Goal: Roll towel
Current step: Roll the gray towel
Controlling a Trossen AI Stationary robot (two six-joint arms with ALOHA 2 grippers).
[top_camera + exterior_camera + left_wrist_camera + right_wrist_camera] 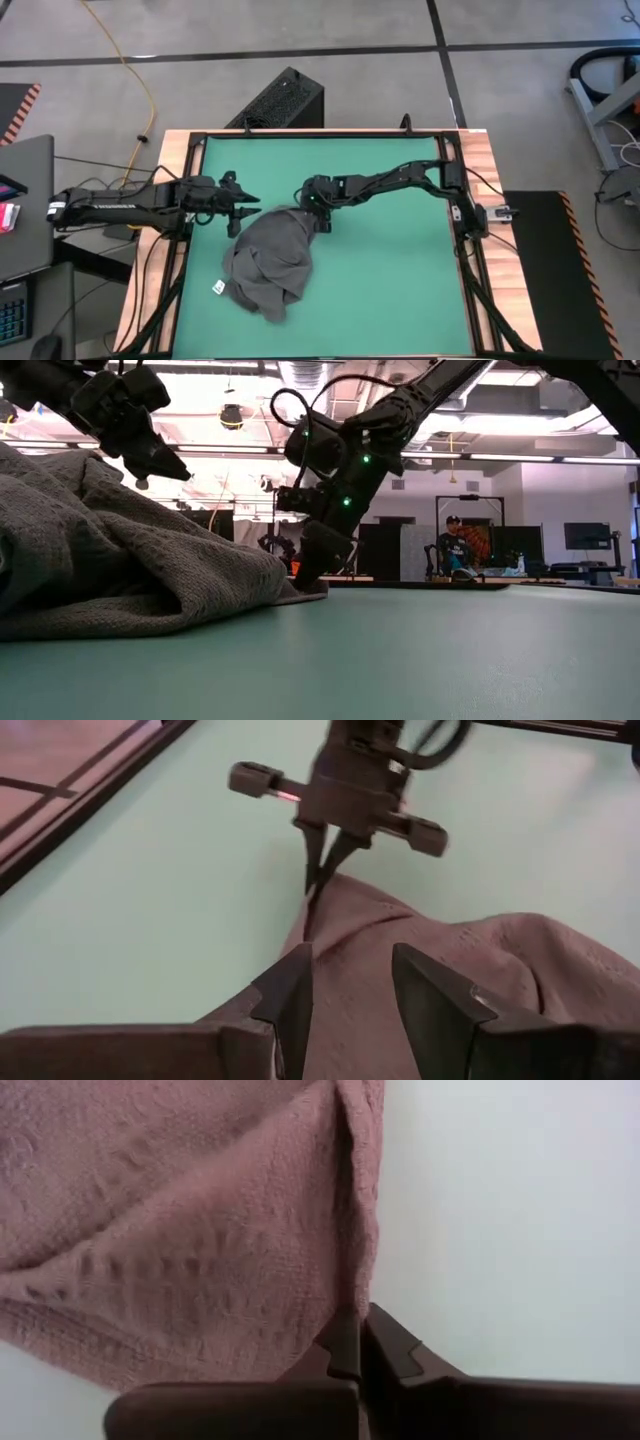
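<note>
The right gripper (pixel 323 222) is reaching down to the green table (pixel 400 280) at the far edge of the towel (pixel 268 262), and its 2 fingers are pressing together on a corner of that cloth. In the right wrist view the fingers (pixel 345 1342) are meeting tip to tip, with the towel's (pixel 190 1230) edge fold running straight into them. In the left wrist view the same gripper (pixel 318 885) is coming down from above, its fingers drawn to a narrow point right at the cloth's (pixel 450 970) peak. In the low view that gripper (pixel 305 575) is touching the thin end of the towel (pixel 120 560) where it tapers onto the table (pixel 420 650).

The left gripper (pixel 245 212) is hovering just beside the towel's far left edge, above the table, with its 2 fingers standing spread apart and nothing between them. In the left wrist view its own fingers (pixel 290 995) are framing the cloth below without touching it. In the low view this gripper (pixel 155 460) is hanging clear above the cloth.

The towel is lying crumpled and bunched on the left half of the table, toward the near side, in a loose heap. A small white tag (pixel 217 288) is showing at its near left edge.

A person (pixel 452 550) is sitting far off in the room behind the table.
</note>
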